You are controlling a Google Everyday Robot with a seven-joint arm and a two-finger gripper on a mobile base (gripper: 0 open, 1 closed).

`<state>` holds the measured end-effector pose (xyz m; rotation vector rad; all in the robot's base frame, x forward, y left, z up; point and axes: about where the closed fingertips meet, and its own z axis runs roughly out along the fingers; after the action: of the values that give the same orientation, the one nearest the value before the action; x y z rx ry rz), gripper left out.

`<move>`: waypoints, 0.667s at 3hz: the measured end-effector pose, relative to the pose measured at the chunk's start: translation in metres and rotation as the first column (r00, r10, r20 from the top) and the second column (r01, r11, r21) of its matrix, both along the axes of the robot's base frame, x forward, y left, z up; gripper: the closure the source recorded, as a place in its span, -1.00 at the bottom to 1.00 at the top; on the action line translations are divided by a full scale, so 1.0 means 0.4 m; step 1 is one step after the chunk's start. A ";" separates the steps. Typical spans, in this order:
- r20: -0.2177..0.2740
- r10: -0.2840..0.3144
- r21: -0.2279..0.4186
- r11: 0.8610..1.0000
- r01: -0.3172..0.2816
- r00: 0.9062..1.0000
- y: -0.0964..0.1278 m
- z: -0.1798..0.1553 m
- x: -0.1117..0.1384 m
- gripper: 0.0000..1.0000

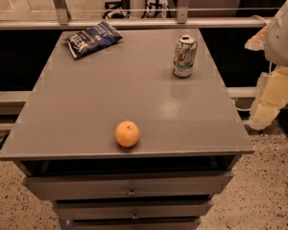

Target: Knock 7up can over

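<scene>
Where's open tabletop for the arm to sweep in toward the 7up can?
Bare: the wide middle between chip bag, 7up can and orange, plus both front corners. Nothing crowds the can. The gripper hangs beyond the right edge of the table.

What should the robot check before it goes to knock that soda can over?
1. 7up can in view and standing upright, far right on the table top: ok.
2. Gripper close enough to push the can: not ok. It hangs beside the table's right side, off the top and apart from the can.
3. Room for the can to fall: ok. The chip bag lies in the far left corner and the orange sits near the front edge, both well away.
4. Can safe from rolling off the nearby right edge: cannot tell.
5. Can full or empty: cannot tell.
</scene>
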<state>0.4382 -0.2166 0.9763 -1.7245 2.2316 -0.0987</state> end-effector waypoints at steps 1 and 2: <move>0.017 -0.001 0.010 1.000 0.001 1.000 -0.008 -0.004 0.015 -1.00; 0.081 -0.047 0.060 0.997 0.042 0.996 -0.061 -0.036 0.125 -1.00</move>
<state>0.4883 -0.2411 0.9619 -1.6116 2.1918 -0.1119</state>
